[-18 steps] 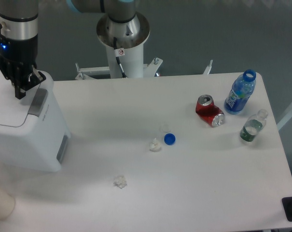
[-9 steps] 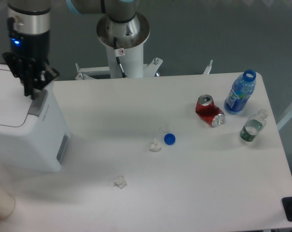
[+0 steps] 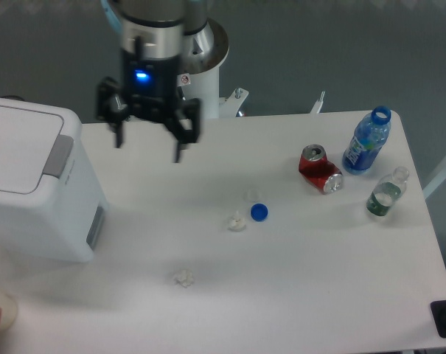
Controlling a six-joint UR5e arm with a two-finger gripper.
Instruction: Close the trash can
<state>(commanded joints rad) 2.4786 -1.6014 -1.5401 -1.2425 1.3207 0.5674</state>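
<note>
Trash can (image 3: 35,188): lid flat, looks shut. Tool (image 3: 149,146): fingers spread apart, empty, beside it. Risk: a return sweep could clip the grey latch tab (image 3: 54,155).

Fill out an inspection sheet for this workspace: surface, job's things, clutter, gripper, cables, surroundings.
Surface: white table, mostly bare across the front and middle.
Job's things: trash can at the left edge, flat lid down, grey latch tab facing the table's middle.
Clutter: crushed red soda can on its side; blue bottle upright with its cap on; small clear bottle; blue cap; two crumpled white scraps.
Gripper: gripper open, holding nothing, above the table to the right of the trash can.
Cables: one thin cable runs down the robot's base.
Surroundings: white robot pedestal behind the table, grey floor; part of a hand at the bottom left corner.
</note>
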